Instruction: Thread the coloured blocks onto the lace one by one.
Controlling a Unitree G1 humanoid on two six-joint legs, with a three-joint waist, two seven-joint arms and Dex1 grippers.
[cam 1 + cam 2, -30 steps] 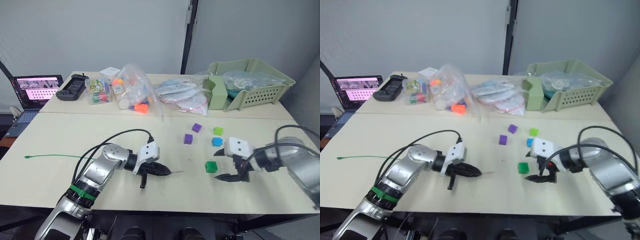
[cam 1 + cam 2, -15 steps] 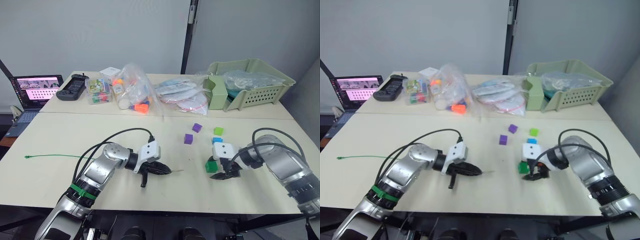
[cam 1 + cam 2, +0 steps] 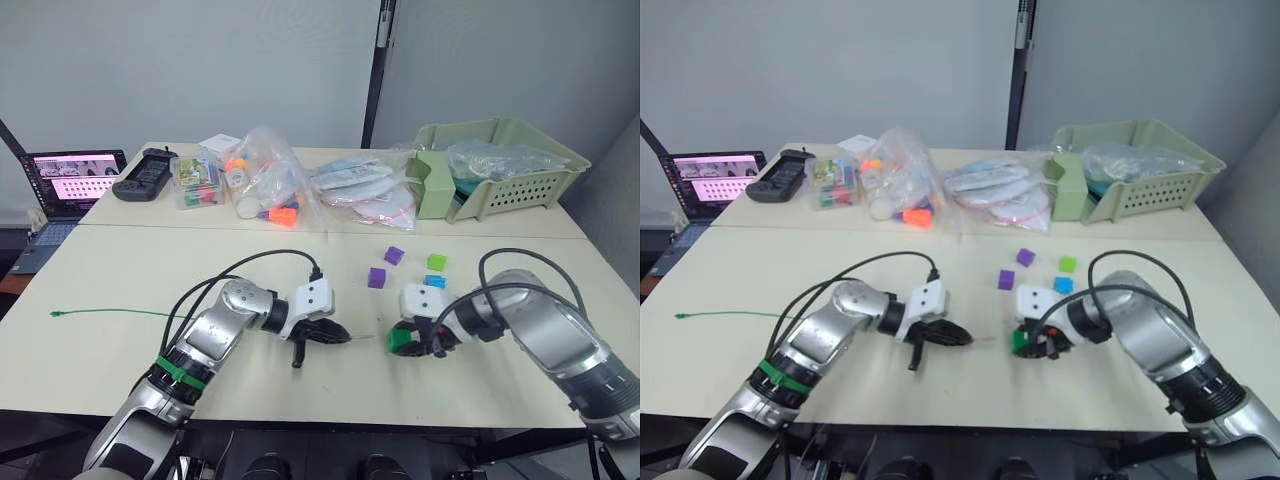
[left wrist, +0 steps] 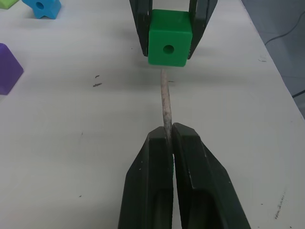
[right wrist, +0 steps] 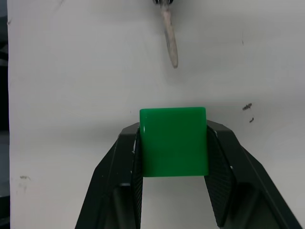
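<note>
Two sets of jaws face each other, both loaded. Left gripper (image 4: 169, 138) jaws are clamped on the stiff pale tan tip (image 4: 165, 102) of the thin dark-green lace (image 3: 110, 314), tip sticking straight out ahead of the jaws. Right gripper (image 5: 174, 143) jaws are pinched on opposite side faces of the dark green plastic cube (image 4: 168, 39), so the holed face stays uncovered and turned toward the tip.

Judgement: this is the alignment step for the first block. Hole looks roughly in line with the tip, but the tip end is just short of the cube, not entered; in the left wrist view it reads slightly below the hole, hard to be sure. Holding the tip close to the jaws keeps it from flexing on insertion.

Outward from the right jaws: blue cube (image 3: 434, 282) just beyond, lime green cube (image 3: 436, 262) past that, two purple cubes (image 3: 376, 277) (image 3: 394, 255) off to the side, all loose on the pale surface (image 3: 120, 260), none threaded.

Behind the left jaws the lace trails across the surface to its far knotted end; the middle stretch is hidden by the arm. Cube's exit hole isn't visible. Can't tell if the cube is lifted or resting on the surface.

Far back: green plastic basket (image 3: 500, 170), clear bags of orange toy pieces (image 3: 270, 190), laptop (image 3: 70, 180).
</note>
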